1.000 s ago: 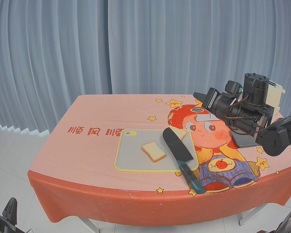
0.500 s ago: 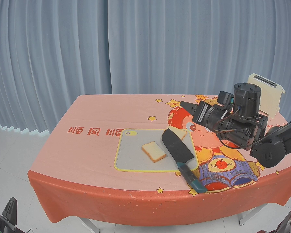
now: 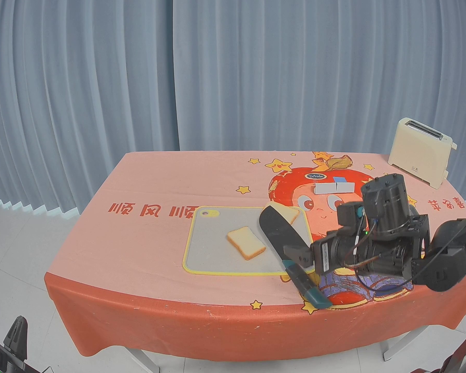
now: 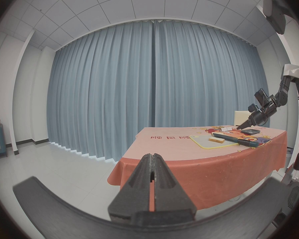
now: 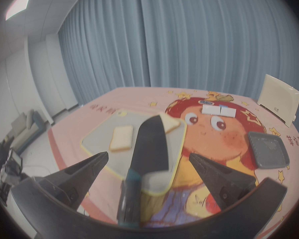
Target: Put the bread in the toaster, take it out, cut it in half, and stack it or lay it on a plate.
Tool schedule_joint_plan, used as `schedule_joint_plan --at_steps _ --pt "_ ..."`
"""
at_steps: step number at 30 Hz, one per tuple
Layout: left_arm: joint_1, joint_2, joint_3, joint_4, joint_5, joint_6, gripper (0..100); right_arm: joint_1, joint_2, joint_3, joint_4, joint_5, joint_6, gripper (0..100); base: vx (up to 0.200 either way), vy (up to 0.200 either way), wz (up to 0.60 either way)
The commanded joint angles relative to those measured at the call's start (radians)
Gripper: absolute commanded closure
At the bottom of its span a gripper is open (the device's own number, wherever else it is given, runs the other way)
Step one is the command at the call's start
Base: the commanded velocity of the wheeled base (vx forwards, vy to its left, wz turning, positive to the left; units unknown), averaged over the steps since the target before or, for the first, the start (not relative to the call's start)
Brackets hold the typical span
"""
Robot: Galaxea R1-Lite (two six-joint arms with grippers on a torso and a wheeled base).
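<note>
A cutting board (image 3: 212,249) holds one bread half (image 3: 246,242); a second piece (image 3: 290,213) lies at its far right corner, partly under a knife. The knife's black blade (image 3: 282,233) lies on the board's right part and its teal handle (image 3: 308,285) points at the table's front. My right gripper (image 3: 299,263) is open, low beside the handle. In the right wrist view the blade (image 5: 151,143) and handle (image 5: 129,196) lie between the spread fingertips of the right gripper (image 5: 148,155). My left gripper (image 4: 151,178) is shut, low and far left of the table.
A cream toaster (image 3: 422,151) stands at the table's back right corner. A dark grey plate (image 5: 268,149) lies right of the board. Two small white and blue blocks (image 3: 334,186) sit behind the board. The table's left part is bare cloth.
My right arm has swung from near the toaster and plate down toward the table's front, ending at the knife handle. Bread, board and knife have not moved.
</note>
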Motion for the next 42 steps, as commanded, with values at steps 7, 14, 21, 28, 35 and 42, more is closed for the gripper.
schedule_joint_plan --at_steps 7,14,21,28,35,42 --pt "0.000 0.002 0.018 0.000 0.000 0.000 100 0.102 0.006 0.073 0.016 -0.025 -0.044 0 0.000 0.000 0.00" --pt "0.000 0.002 0.018 0.000 0.000 0.000 100 0.110 0.085 0.028 0.009 -0.074 -0.045 0 0.000 0.000 0.00" --pt "0.000 0.002 0.018 0.000 0.000 0.000 100 0.116 0.108 0.025 0.013 -0.078 -0.050 0 0.000 0.000 0.00" --pt "0.000 0.002 0.018 0.000 0.000 0.000 100 0.116 0.118 0.030 0.015 -0.080 -0.052 100 0.000 0.000 0.00" --pt "0.000 0.002 0.018 0.000 0.000 0.000 100 0.117 0.135 0.027 0.015 -0.126 -0.053 100 0.000 0.000 0.00" --pt "0.000 0.002 0.018 0.000 0.000 0.000 100 0.111 0.101 0.022 -0.005 -0.126 -0.047 100 0.000 0.000 0.00"
